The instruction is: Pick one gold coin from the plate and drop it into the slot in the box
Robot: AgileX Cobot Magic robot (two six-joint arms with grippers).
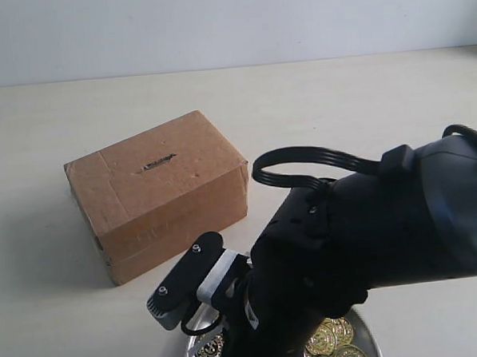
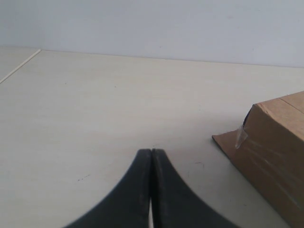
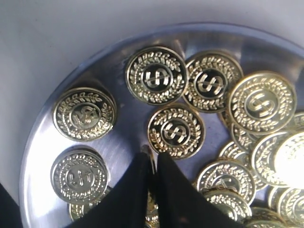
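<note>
A: Looking at the right gripper (image 3: pixel 153 160), how do its jaws stand?

B: Narrow. They are drawn almost together just above the plate (image 3: pixel 124 142). A thin gold edge shows in the gap, which looks like a coin (image 3: pixel 148 153) held on its rim between them.

A: And the rest of the gold?

B: The loose coins (image 3: pixel 175 130) lie flat in the plate. A few sit alone and many overlap on one side.

A: The left gripper (image 2: pixel 151 152)?

B: Pressed tight with nothing between the jaws. It is well above the bare table (image 2: pixel 95 104), and a taped corner of the box (image 2: pixel 278 147) is near it.

A: Where is the slot (image 1: pixel 159 161)?

B: It is a short dark slit in the top face of the box. In the exterior view the plate sits at the bottom edge, apart from the box and mostly hidden under the right arm (image 1: pixel 369 235).
</note>
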